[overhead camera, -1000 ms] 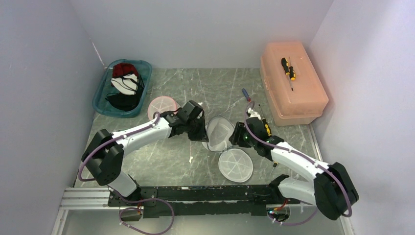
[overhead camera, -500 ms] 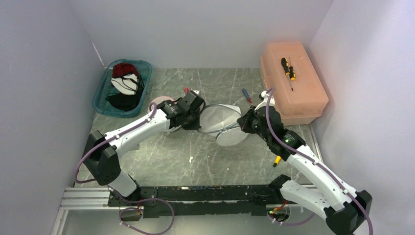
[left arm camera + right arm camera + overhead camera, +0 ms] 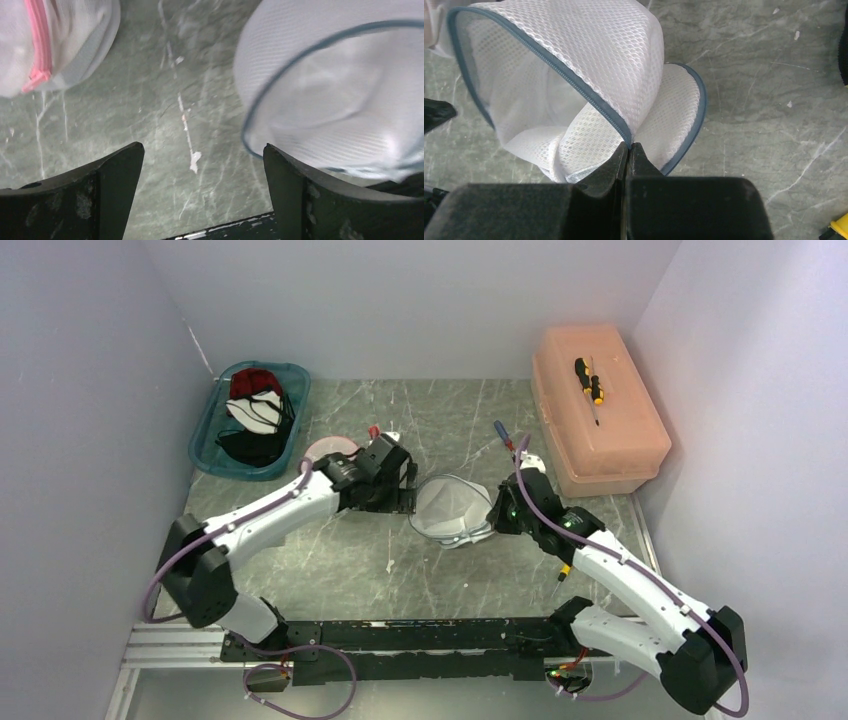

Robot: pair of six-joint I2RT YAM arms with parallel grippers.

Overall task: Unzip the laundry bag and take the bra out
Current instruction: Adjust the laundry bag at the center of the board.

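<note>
Presently right jaws pinch one blue-trimmed bag [image 3: 589, 60], left jaws stand spread, one pink-trimmed bag [image 3: 75, 30] lies nearby

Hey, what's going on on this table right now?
The right gripper is pinched shut on the zipper edge of the white mesh laundry bag in the middle of the table. The left gripper is open beside the bag, holding nothing. The bag's mouth gapes open. A pink-zippered bag lies nearby.
</note>
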